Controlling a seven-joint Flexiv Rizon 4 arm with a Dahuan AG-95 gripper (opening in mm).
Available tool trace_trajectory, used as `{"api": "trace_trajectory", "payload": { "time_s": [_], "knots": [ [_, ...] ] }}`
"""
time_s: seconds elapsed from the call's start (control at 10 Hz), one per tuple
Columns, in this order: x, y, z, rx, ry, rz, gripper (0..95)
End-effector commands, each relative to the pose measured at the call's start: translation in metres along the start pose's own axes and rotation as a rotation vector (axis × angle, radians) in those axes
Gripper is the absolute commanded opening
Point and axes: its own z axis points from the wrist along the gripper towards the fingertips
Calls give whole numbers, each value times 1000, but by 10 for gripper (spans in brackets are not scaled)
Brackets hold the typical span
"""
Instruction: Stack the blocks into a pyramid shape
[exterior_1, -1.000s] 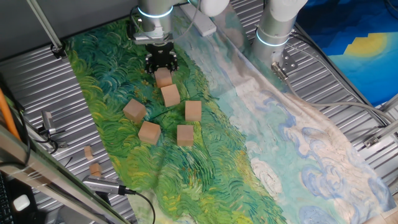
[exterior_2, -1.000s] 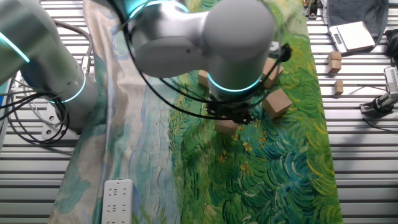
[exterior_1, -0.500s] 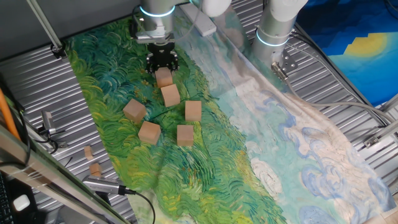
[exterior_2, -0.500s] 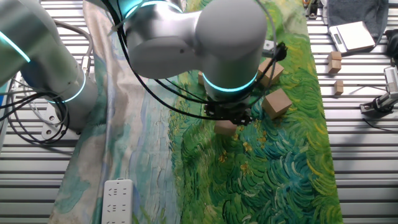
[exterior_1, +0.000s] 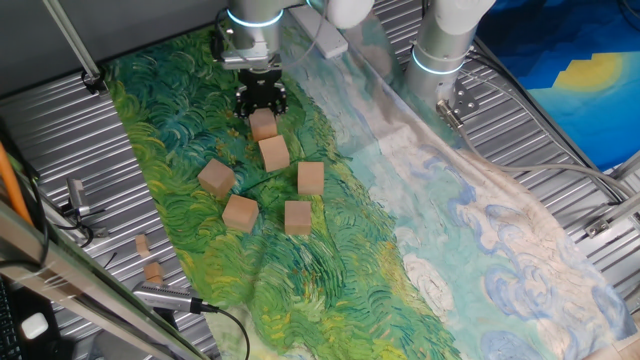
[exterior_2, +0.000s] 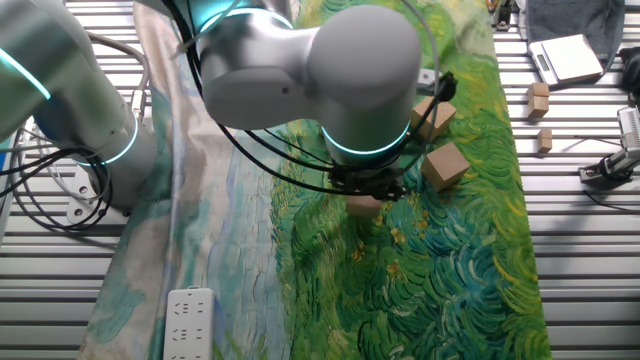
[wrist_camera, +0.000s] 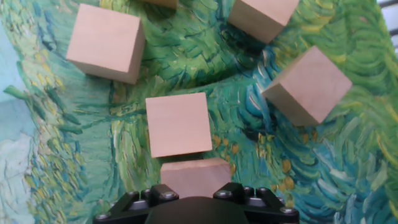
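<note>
A ribbed grey metal table (exterior_1: 80, 150) is covered by a painted green-and-blue swirl-patterned cloth (exterior_1: 330, 250), on which six light-brown wooden cubes (exterior_1: 273, 153) are spread, while three small tan wooden bits (exterior_1: 147, 258) lie on bare metal beside the cloth.

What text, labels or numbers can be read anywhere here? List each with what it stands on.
None can be read.
The plain light-brown wooden cubes carry no print.
The white power strip has faint marks, too small to read.
The painted swirl-pattern cloth shows no lettering.
</note>
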Motion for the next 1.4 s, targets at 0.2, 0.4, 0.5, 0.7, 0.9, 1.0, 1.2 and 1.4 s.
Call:
{"api": "trace_trajectory", "payload": {
  "time_s": [0.2,0.4,0.5,0.7,0.9,1.0,1.2,1.4],
  "knots": [
    [0,2,2,57,-6,-87,0],
    [-1,3,5,77,-21,-117,0],
    [-2,3,6,79,-23,-121,0],
    [-2,6,8,82,-30,-108,0],
    [-3,6,8,81,-32,-86,0],
    [-4,5,10,81,-28,-73,0],
    [-9,4,14,80,-19,-57,0],
    [-12,2,17,80,-21,-60,0]
  ]
}}
